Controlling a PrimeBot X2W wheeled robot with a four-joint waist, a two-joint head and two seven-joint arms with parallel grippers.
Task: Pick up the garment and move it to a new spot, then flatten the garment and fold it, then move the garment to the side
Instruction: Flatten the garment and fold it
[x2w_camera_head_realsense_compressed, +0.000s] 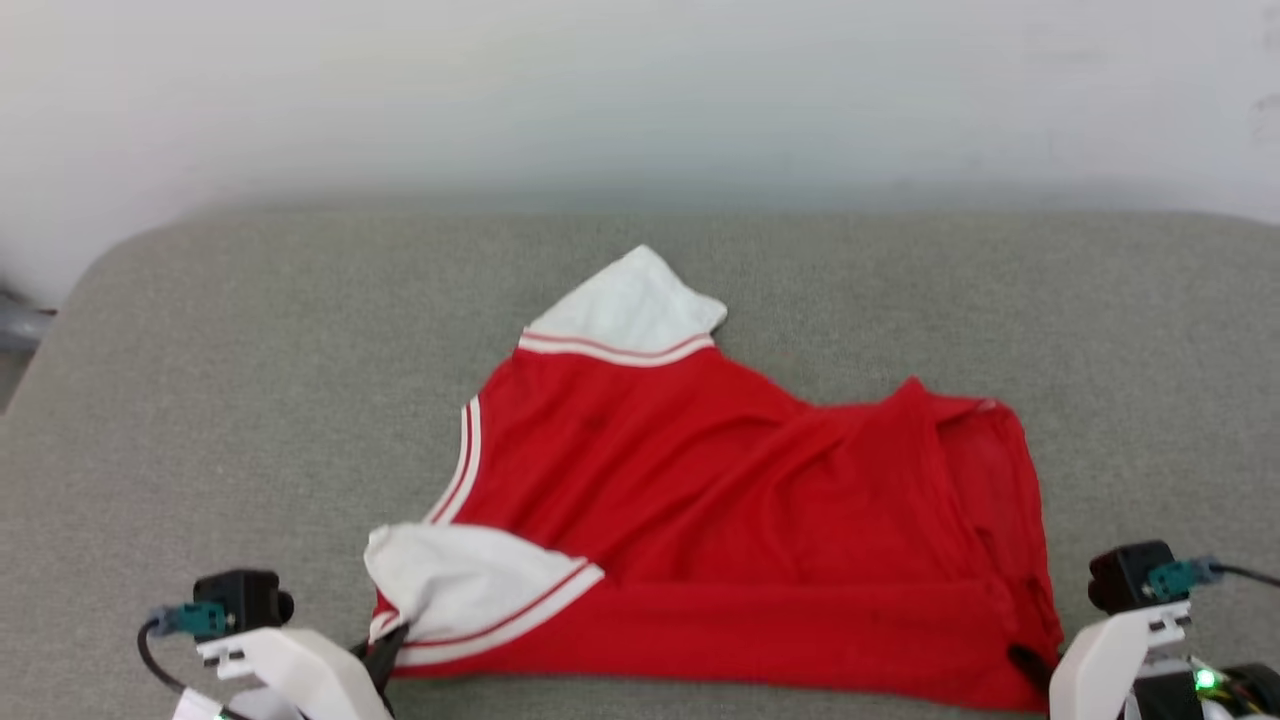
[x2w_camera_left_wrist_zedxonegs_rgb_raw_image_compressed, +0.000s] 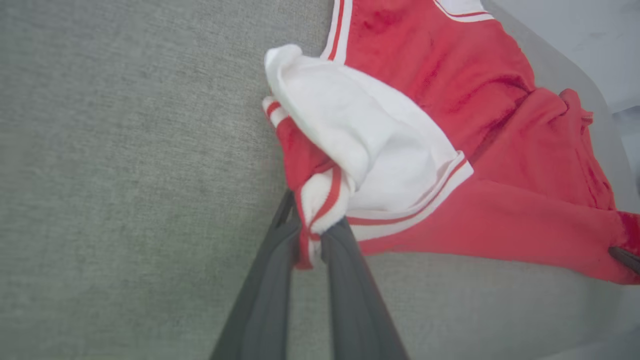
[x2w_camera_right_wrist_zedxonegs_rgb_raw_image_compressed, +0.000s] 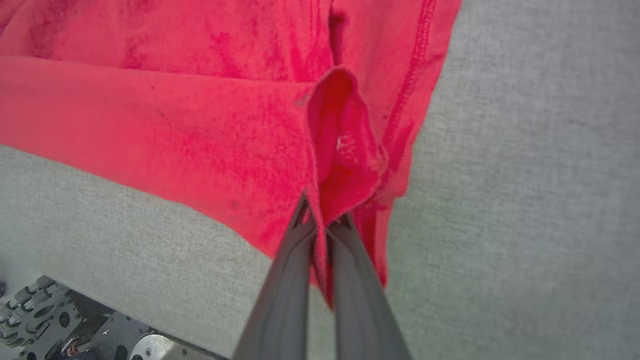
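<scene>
Grips the garment (x2w_camera_head_realsense_compressed: 720, 520) at both near corners. Pinches with the left pincer (x2w_camera_left_wrist_zedxonegs_rgb_raw_image_compressed: 315, 237) a bunch of red cloth and striped trim just under the near sleeve (x2w_camera_left_wrist_zedxonegs_rgb_raw_image_compressed: 370, 150), fingers (x2w_camera_left_wrist_zedxonegs_rgb_raw_image_compressed: 265, 290) closed on that bunch with nothing but cloth between them. Pinches with the right pincer (x2w_camera_right_wrist_zedxonegs_rgb_raw_image_compressed: 322, 222) a raised red fold at the hem corner, fingers nearly together, a thin layer of cloth trapped between. Has the garment lying rumpled on the grey counter (x2w_camera_head_realsense_compressed: 200, 400), toward its near edge, red body spread from one pincer to the other. Has the near sleeve, white, flopped over onto the red at the left, and the far sleeve (x2w_camera_head_realsense_compressed: 630, 305) pointing away toward the wall (x2w_camera_head_realsense_compressed: 640, 100). Holds both corners low, touching the counter or just above it; cannot tell which.
</scene>
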